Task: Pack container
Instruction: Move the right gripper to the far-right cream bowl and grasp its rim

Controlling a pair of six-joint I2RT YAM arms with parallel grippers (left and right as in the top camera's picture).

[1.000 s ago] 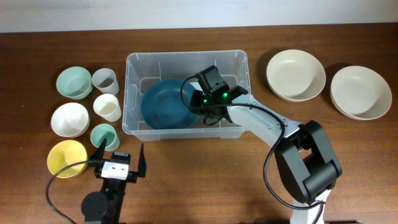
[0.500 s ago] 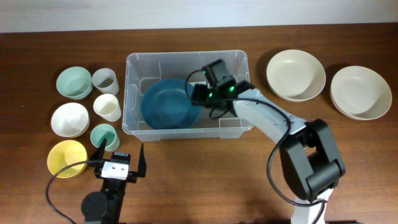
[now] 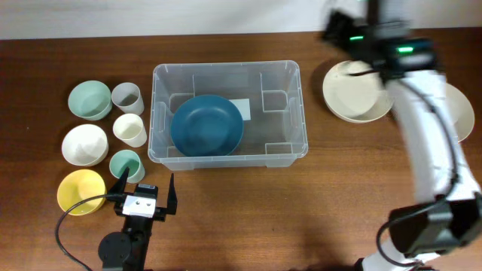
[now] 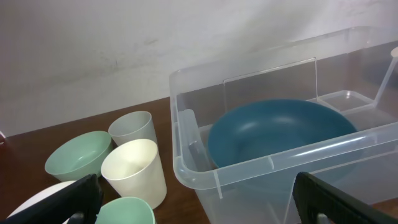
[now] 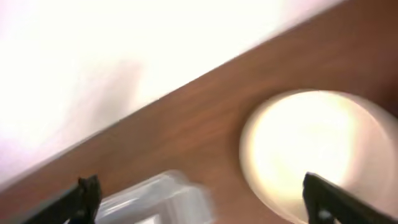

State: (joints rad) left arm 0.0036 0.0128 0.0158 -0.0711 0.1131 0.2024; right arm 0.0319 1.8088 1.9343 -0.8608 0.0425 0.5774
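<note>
No writing can be read anywhere in view

The only label is a small white rectangular sticker (image 3: 241, 108) on the base of the large clear plastic rectangular storage bin (image 3: 226, 69), seen from overhead just beside the upper right edge of the round dark blue bowl (image 3: 206, 125); it shows as a plain white patch, too small for letters or numbers; the right wrist view is blurred.

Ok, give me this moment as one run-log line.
phase: packing | container: blue bowl inside | right tool: open, empty, near cream bowl | left tool: open, empty, near teal cup
</note>
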